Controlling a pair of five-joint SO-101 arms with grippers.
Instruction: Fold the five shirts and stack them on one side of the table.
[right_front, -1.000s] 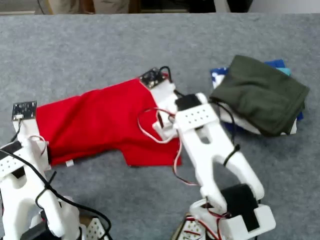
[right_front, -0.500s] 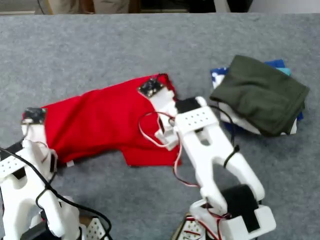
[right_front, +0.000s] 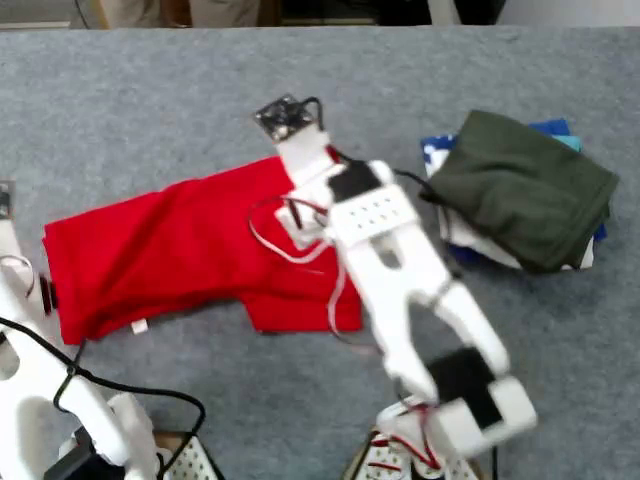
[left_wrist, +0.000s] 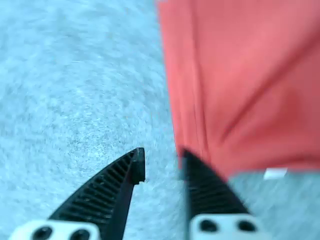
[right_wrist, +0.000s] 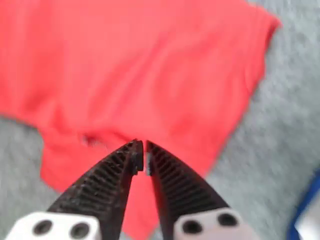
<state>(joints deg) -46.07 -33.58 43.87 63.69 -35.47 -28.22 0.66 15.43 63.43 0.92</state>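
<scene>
A red shirt (right_front: 190, 255), folded into a long band, lies flat on the grey table left of centre. My right arm (right_front: 370, 215) stretches over the shirt's far right corner. Its gripper (right_wrist: 142, 150) hangs shut and empty above the red shirt (right_wrist: 125, 75). My left arm (right_front: 20, 330) stands at the table's left edge. Its gripper (left_wrist: 162, 162) is open just off the edge of the red shirt (left_wrist: 250, 85), one fingertip (left_wrist: 192, 165) at the cloth's border and the other over bare table.
A stack of folded shirts sits at the right side, with a dark green one (right_front: 520, 185) on top and blue (right_front: 555, 128) and white cloth beneath. Grey table (right_front: 150, 100) stretches beyond the red shirt.
Both grippers came off the red shirt. The right arm rose and swung toward the far side; the left arm drew back to the left edge. The shirt lies where it was.
</scene>
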